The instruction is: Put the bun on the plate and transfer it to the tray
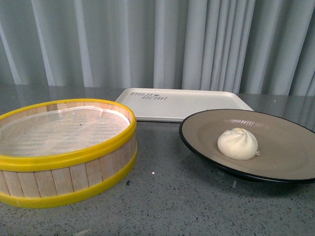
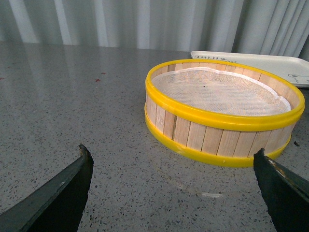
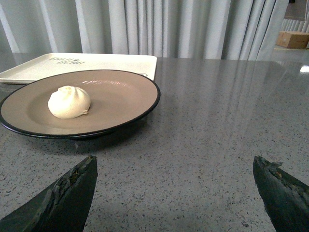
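Front view: the bun [image 1: 237, 143] is sitting on the plate [image 1: 290, 142] at the right of the table. The tray [image 1: 182, 104] is lying just behind it, and a steamer basket [image 1: 64, 152] is standing to the left.

Left wrist view: the left gripper [image 2: 172, 153] is hanging spread wide, gripping nothing and facing the basket.

Right wrist view: the right gripper [image 3: 175, 162] is gaping wide too, gripping nothing, apart from the plate.
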`<state>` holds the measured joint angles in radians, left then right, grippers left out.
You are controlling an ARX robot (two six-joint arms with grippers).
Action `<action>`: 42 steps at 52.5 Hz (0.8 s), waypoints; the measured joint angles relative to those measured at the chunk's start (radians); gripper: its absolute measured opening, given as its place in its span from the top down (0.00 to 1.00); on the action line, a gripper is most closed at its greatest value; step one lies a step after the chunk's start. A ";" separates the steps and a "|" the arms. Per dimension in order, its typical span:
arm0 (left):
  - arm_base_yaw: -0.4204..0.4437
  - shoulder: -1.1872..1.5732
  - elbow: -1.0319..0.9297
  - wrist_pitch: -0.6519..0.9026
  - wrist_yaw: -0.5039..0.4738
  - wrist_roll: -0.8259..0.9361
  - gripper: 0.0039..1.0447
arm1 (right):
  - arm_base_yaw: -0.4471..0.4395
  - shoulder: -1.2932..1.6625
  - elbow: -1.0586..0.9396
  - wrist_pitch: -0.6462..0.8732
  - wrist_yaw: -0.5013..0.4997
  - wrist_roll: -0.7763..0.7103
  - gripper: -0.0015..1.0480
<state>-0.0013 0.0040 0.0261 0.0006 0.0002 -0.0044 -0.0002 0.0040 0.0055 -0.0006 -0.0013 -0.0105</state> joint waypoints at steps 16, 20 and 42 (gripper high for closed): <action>0.000 0.000 0.000 0.000 0.000 0.000 0.06 | 0.086 0.364 0.259 -0.095 0.068 -0.155 0.08; 0.000 0.000 0.000 0.000 -0.001 0.000 0.06 | 0.092 0.432 0.348 -0.124 -0.013 -0.363 0.08; 0.000 0.000 0.000 0.000 0.000 0.000 0.06 | 0.134 0.799 0.538 -0.270 -0.218 -1.345 0.08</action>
<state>-0.0013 0.0036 0.0261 0.0006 -0.0002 -0.0044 0.1341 0.8032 0.5434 -0.2710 -0.2195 -1.3552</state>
